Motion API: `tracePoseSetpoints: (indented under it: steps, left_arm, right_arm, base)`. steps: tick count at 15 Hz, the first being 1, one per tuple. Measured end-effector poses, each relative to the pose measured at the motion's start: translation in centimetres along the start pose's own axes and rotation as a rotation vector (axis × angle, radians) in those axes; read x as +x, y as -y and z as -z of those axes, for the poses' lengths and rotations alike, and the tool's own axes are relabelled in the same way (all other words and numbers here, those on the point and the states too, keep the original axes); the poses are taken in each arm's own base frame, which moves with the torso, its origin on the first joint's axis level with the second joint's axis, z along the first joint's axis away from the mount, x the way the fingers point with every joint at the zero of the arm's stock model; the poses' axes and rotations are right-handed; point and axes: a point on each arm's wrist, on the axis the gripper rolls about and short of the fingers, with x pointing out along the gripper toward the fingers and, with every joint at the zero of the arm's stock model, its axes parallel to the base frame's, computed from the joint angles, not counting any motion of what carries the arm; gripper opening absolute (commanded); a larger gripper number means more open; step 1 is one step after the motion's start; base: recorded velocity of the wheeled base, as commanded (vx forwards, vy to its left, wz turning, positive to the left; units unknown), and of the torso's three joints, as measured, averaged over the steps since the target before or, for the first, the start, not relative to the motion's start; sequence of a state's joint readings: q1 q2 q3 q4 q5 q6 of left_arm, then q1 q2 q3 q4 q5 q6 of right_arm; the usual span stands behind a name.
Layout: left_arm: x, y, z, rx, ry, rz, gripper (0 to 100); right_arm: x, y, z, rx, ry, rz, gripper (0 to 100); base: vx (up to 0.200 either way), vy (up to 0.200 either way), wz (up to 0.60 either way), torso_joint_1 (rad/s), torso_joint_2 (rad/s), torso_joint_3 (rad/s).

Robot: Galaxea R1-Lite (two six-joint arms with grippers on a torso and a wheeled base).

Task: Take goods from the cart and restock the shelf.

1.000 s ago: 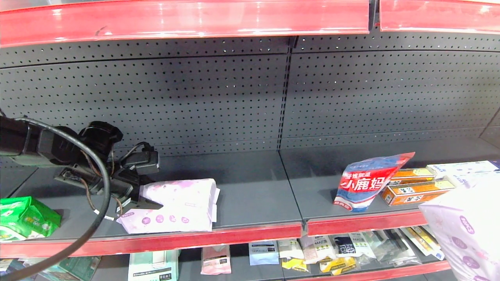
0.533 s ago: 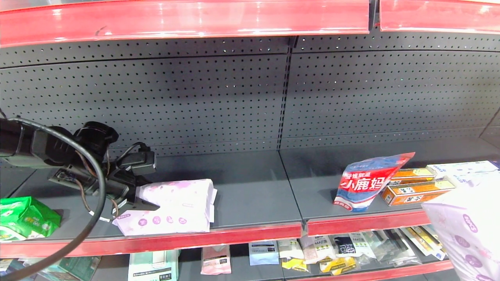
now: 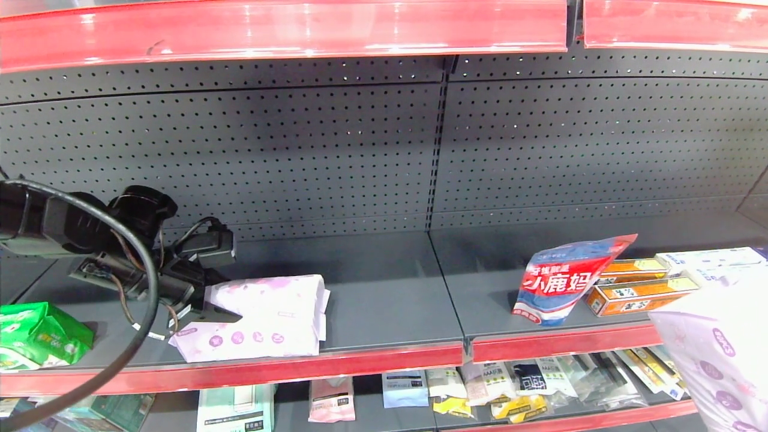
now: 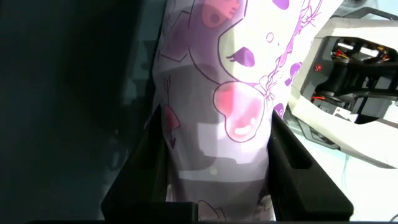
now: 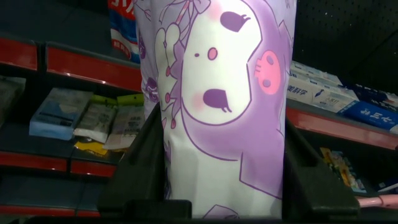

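Leftward along the shelf our left gripper has slid a little over the last second, and the soft pack in it has gone along. Its jaws are closed on one end of that pack, black fingers pressing either side of the crinkled film, which is white and pink with purple cartoon figures. The pack lies flat at the shelf's front edge, right by the red rail. Our right gripper clamps a second pack of the same print, held in front of the shelf at our lower right. So we count two such packs. Farther out on the shelf sit one green pack at the far left and one glossy red-and-blue pouch with large white lettering. Just beside the pouch are two orange boxes, with white boxes behind them. Grey pegboard backs it all. Small flat packets lie on the tier below
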State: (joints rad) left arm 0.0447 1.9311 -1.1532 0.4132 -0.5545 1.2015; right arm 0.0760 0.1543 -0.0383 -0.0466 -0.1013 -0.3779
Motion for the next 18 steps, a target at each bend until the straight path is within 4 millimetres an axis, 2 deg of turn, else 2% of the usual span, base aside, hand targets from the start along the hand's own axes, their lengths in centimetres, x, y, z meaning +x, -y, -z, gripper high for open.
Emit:
tracePoseSetpoints:
  steps: [13, 16, 18]
  left_arm:
    - [1.3, 0.0, 0.8, -0.001, 0.053, 0.026, 0]
    - [1.4, -0.6, 0.7, 0.003, 0.051, 0.014, 0]
    - [1.2, -1.7, 0.6, 0.013, 0.054, -0.018, 0]
  right_arm:
    - [0.1, -0.1, 0.1, -0.001, -0.007, -0.003, 0]
    - [0.1, -0.1, 0.2, -0.001, -0.010, -0.005, 0]
    - [0.1, -0.1, 0.2, -0.001, -0.012, -0.006, 0]
  base:
    - [0.000, 0.000, 0.00, 0.000, 0.00, 0.000]
    - [0.000, 0.000, 0.00, 0.000, 0.00, 0.000]
    - [0.000, 0.000, 0.00, 0.000, 0.00, 0.000]
